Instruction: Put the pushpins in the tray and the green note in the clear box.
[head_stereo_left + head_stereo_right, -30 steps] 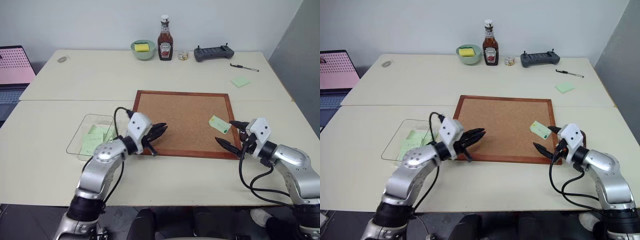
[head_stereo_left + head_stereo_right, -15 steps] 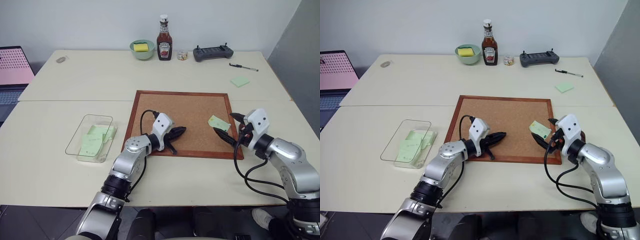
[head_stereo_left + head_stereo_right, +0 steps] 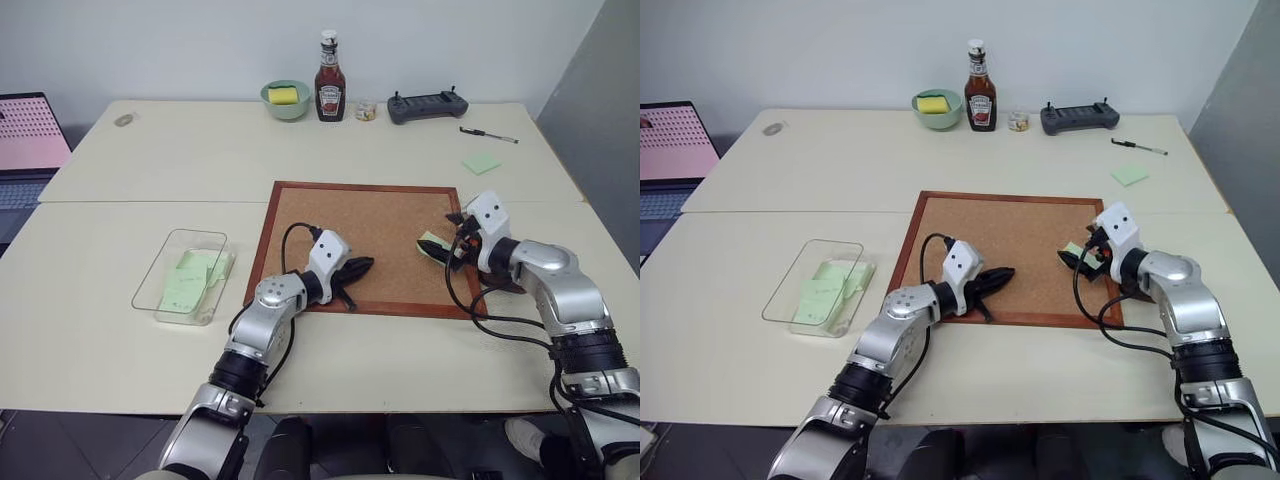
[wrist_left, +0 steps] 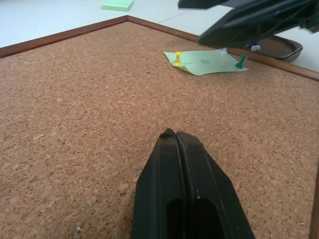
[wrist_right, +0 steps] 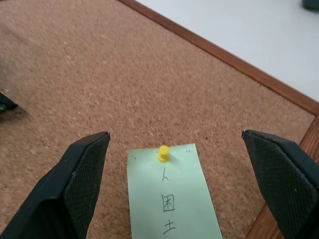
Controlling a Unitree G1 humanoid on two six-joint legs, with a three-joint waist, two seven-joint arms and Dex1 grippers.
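The green note (image 3: 432, 243) lies on the cork board's right side, pinned by a yellow pushpin (image 5: 163, 153) at one end and a green pushpin (image 4: 241, 61) at the other. My right gripper (image 5: 174, 134) is open just above it, one finger (image 5: 75, 184) on each side of the note and the yellow pin. Behind that gripper (image 4: 249, 20) sits the dark tray (image 4: 281, 47), just off the board's edge. My left gripper (image 3: 362, 267) is shut and empty, low over the board near its front edge. The clear box (image 3: 152, 275), left of the board, holds green slips.
The cork board (image 3: 360, 215) has a raised wooden frame. At the table's back stand a ketchup bottle (image 3: 329, 77), a green bowl (image 3: 286, 98) and a controller (image 3: 427, 105). A pen (image 3: 488, 135) and a green sticky-note pad (image 3: 481, 163) lie back right. A laptop (image 3: 28, 135) is far left.
My right gripper has moved forward from the board's front right corner to straddle the note. My left gripper swung right from beside the box onto the board, then stayed still.
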